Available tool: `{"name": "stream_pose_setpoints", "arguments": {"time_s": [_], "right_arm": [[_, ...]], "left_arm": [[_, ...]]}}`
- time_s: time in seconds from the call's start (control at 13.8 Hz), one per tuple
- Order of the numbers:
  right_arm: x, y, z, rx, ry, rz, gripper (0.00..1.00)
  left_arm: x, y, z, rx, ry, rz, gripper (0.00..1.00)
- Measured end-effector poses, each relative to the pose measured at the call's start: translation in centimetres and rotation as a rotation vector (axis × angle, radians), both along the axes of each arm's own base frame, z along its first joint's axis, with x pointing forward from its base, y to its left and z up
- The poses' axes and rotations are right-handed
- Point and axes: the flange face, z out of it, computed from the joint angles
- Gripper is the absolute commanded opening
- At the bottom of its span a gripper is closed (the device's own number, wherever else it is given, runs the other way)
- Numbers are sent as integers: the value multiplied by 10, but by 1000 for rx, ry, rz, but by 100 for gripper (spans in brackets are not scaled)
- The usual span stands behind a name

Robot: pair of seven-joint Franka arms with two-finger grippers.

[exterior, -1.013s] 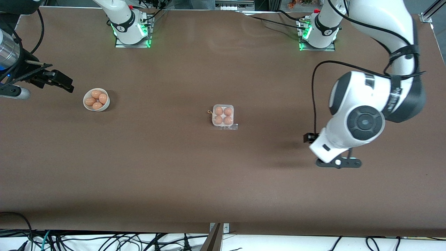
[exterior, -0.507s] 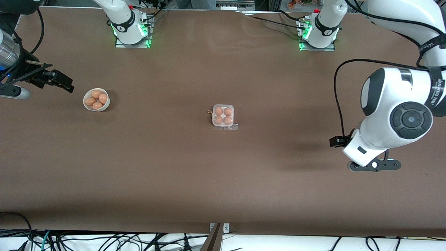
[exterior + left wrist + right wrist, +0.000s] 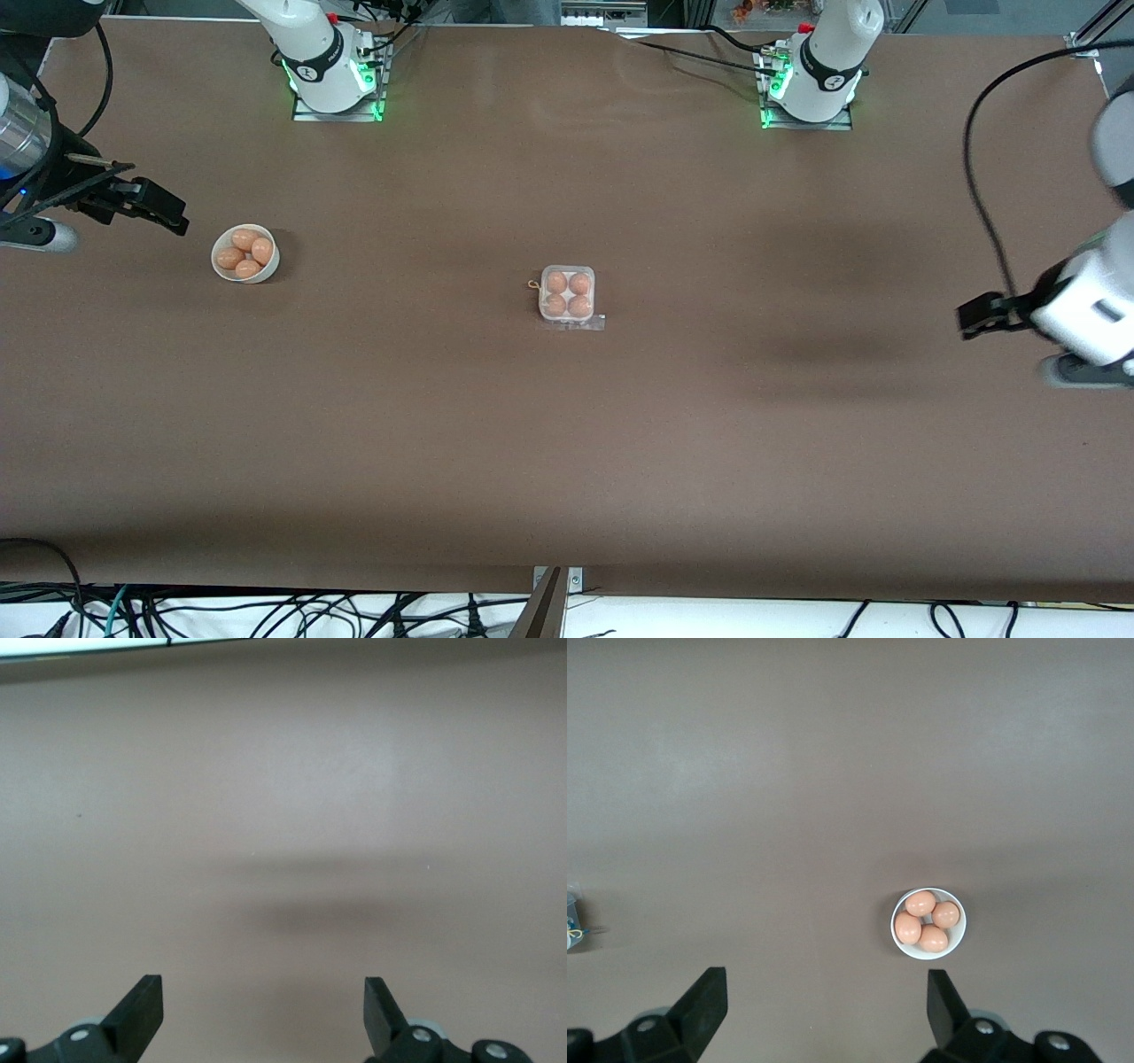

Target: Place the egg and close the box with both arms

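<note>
The box (image 3: 567,297) sits mid-table, a small white tray holding four brown eggs (image 3: 567,294), with its clear lid lying down over them. A clear strip sticks out along its edge nearer the front camera. My left arm (image 3: 1085,301) hangs over bare table at its own end, far from the box. The left gripper (image 3: 263,1005) is open with nothing between its fingers. My right arm (image 3: 18,151) waits high at the other end, beside the bowl. The right gripper (image 3: 826,1001) is open and empty. A sliver of the box (image 3: 570,921) shows in the right wrist view.
A round white bowl (image 3: 245,254) with several brown eggs stands toward the right arm's end, and it shows in the right wrist view as the bowl (image 3: 928,922). The two arm bases (image 3: 332,80) stand along the table's back edge. Cables hang at the front edge.
The left arm has swung away from the middle of the table toward its own end. The right arm, box and bowl have not moved.
</note>
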Motion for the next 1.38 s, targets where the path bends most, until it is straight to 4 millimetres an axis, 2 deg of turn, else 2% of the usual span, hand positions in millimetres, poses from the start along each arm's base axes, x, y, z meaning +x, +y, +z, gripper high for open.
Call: {"name": "stream_pose_setpoints", "arguments": {"time_s": [0.14, 0.22, 0.43, 0.72, 1.38], "right_arm": [[0, 0, 0, 0, 0, 0, 100], [0, 0, 0, 0, 0, 0, 100], [0, 0, 0, 0, 1, 0, 100], [0, 1, -1, 0, 1, 1, 100], [-1, 13, 0, 0, -1, 24, 100]], "left_arm": [[-17, 26, 10, -28, -12, 18, 100], [-25, 30, 11, -35, -19, 22, 100], [-52, 20, 3, -59, -11, 10, 100], [-77, 2, 8, -77, -11, 46, 100], [-79, -15, -5, -78, 12, 34, 100]]}}
